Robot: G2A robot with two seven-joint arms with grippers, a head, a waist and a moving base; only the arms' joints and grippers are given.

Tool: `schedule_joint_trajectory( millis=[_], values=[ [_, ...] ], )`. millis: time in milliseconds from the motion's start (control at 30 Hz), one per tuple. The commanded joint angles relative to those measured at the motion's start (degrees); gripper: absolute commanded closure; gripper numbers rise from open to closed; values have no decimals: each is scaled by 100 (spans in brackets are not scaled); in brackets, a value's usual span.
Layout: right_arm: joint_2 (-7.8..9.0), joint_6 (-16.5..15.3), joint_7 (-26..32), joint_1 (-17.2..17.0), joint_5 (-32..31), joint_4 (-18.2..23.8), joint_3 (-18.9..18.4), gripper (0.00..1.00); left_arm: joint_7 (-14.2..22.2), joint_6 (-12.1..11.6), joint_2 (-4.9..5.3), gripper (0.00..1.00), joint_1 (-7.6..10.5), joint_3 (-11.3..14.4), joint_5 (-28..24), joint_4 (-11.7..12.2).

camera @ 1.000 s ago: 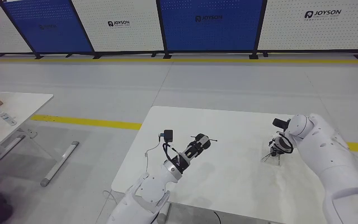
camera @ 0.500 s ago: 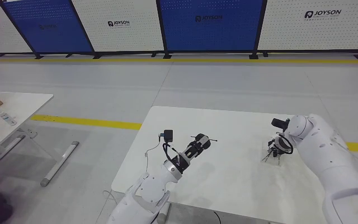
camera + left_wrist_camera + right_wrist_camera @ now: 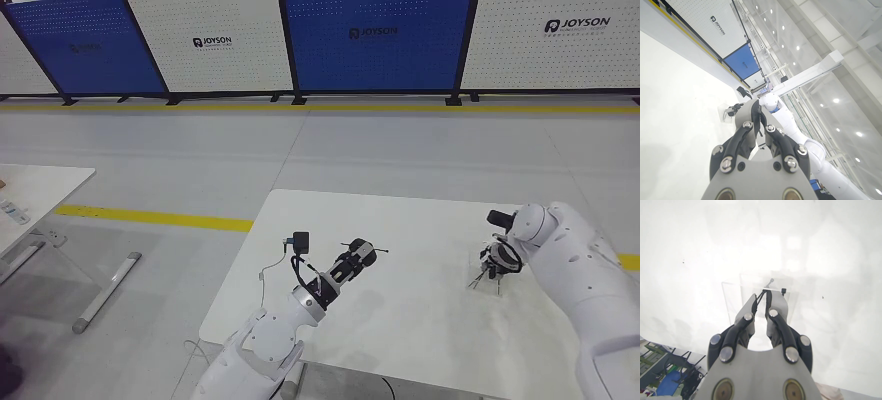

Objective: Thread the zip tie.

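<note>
A clear acrylic stand [image 3: 728, 302] sits on the white table [image 3: 420, 300] at the right. A black zip tie [image 3: 758, 300] hangs on the stand, its square head [image 3: 783, 291] at the top edge beside my fingers. My right gripper [image 3: 765, 295] is over the stand [image 3: 483, 283], narrowly open, with the strap running along one pad. In the top view that gripper [image 3: 496, 264] points down at the stand. My left gripper [image 3: 362, 250] is near the table's middle, shut [image 3: 758, 107] on a thin black strip that sticks out past its tips.
The table's near edge [image 3: 300, 350] lies under the left arm. Bare tabletop separates the two grippers. A second white table [image 3: 40, 195] stands far left, and blue and white panels [image 3: 375, 45] line the back.
The right wrist has shifted very slightly above the stand. The left arm has stayed where it was.
</note>
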State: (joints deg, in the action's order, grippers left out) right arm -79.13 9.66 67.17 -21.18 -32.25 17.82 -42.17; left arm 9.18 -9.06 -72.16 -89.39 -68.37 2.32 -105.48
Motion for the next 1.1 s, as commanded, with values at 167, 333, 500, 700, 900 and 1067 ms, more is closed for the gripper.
schedule_joint_trajectory(
  millis=[167, 333, 500, 700, 900, 1067],
  values=[
    [-51, 252, -98, 13, -57, -15, 1, 100, 0, 0, 0, 100, 0, 0, 0, 0],
    [-57, 165, -142, 13, -56, -69, -30, 100, 0, 0, 0, 100, 0, 0, 0, 0],
    [-6, -74, -273, -9, 10, -112, -125, 100, 0, 0, 0, 100, 0, 0, 0, 0],
    [110, -268, -468, -114, 43, 2, -259, 100, 0, 0, 0, 100, 0, 0, 0, 0],
    [280, -353, -617, -323, 46, 374, -430, 100, 0, 0, 0, 100, 0, 0, 0, 0],
    [496, -417, -681, -591, 51, 881, -668, 100, 0, 0, 0, 100, 0, 0, 0, 0]
  ],
)
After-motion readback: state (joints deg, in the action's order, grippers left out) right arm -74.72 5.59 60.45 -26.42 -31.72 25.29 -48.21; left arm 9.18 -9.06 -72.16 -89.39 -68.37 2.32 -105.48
